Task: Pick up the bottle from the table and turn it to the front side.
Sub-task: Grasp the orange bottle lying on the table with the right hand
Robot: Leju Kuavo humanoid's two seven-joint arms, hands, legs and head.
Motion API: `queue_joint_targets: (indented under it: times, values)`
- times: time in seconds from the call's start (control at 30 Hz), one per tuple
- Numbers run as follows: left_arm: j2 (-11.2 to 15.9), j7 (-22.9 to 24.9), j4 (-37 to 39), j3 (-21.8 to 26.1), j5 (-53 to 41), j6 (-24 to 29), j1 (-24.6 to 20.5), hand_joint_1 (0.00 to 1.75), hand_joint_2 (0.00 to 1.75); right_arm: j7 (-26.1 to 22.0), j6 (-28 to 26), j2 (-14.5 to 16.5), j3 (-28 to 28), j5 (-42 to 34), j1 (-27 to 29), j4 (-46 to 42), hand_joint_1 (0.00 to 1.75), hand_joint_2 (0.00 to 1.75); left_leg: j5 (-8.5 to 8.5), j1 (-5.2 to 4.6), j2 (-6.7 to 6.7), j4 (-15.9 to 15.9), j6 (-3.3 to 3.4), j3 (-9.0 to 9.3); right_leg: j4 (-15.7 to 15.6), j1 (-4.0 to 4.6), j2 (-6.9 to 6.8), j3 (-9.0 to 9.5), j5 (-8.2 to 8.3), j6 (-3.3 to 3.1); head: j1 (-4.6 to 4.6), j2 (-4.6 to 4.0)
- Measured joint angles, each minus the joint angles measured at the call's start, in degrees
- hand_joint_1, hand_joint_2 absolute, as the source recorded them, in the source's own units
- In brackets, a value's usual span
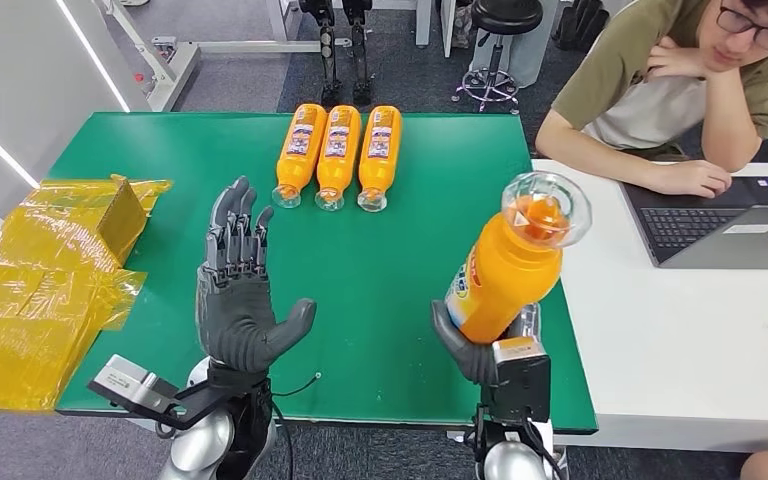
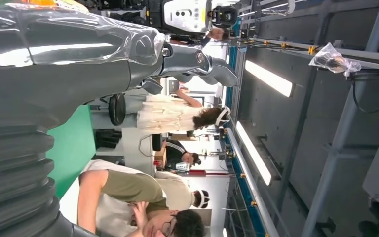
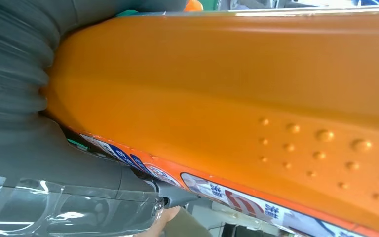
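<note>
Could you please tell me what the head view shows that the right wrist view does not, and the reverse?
Head view alone: three bottles lying in a row on the green table, the open left robot hand, a seated person and a laptop. Right wrist view alone: raised bumps on the bottle's surface. Both: the orange bottle held by the right robot hand.

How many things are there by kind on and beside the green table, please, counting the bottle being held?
Orange bottles lying on the green table: 3
Orange bottle held up in the right hand: 1
Yellow-wrapped boxes: 1
Laptops: 1
Total: 6
</note>
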Motion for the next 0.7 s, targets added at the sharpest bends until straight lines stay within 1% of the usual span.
queue_joint_targets:
  times: [0.13,0.23,0.3,0.37,0.6,0.7]
  values:
    - [0.01,0.0,0.02,-0.06,0.28,-0.9,0.0,0.0,1.75,0.02,0.1,0.2,-0.42,0.28,0.42,-0.81,1.75,1.75,0.0,0.0,0.01,0.0,0.0,0.0,0.0,0.0,0.01,-0.01,0.0,0.0,0.0,0.0]
    - [0.02,0.0,0.02,-0.73,2.0,-5.18,-0.03,0.0,1.75,0.93,1.36,0.23,-0.68,1.84,0.74,-1.38,1.75,1.75,0.0,0.0,0.0,0.0,0.0,-0.01,0.0,0.0,0.01,-0.01,-0.01,0.0,0.01,0.0]
    - [0.0,0.07,0.02,-1.66,3.14,-8.17,-0.14,0.0,1.75,2.64,3.14,0.23,-0.76,3.3,0.92,-1.72,1.75,1.75,-0.01,0.0,0.01,0.0,0.0,-0.01,0.0,0.0,0.02,-0.01,-0.01,0.0,0.01,0.0]
    - [-0.11,0.46,0.02,-2.62,3.63,-9.68,-0.47,0.0,1.75,4.47,5.05,0.23,-0.78,5.12,0.97,-1.77,1.75,1.75,-0.01,0.0,0.01,0.0,0.0,-0.02,-0.01,0.0,0.04,-0.02,-0.01,0.0,0.0,0.0]
    - [-0.71,1.05,0.02,-4.01,4.34,-12.61,-2.02,0.0,1.75,11.26,12.56,-0.04,-0.32,15.01,0.22,-0.14,1.75,1.75,0.0,0.0,0.02,0.0,0.0,0.0,0.0,0.0,0.04,-0.01,0.0,0.0,0.0,0.0]
    - [-0.91,1.01,0.1,-4.04,4.36,-13.75,-2.32,0.0,1.75,13.01,16.51,-0.65,0.17,19.57,-0.21,0.57,1.75,1.75,0.0,0.0,0.02,0.0,0.0,-0.01,0.0,0.0,0.04,-0.01,0.0,0.0,0.0,0.0]
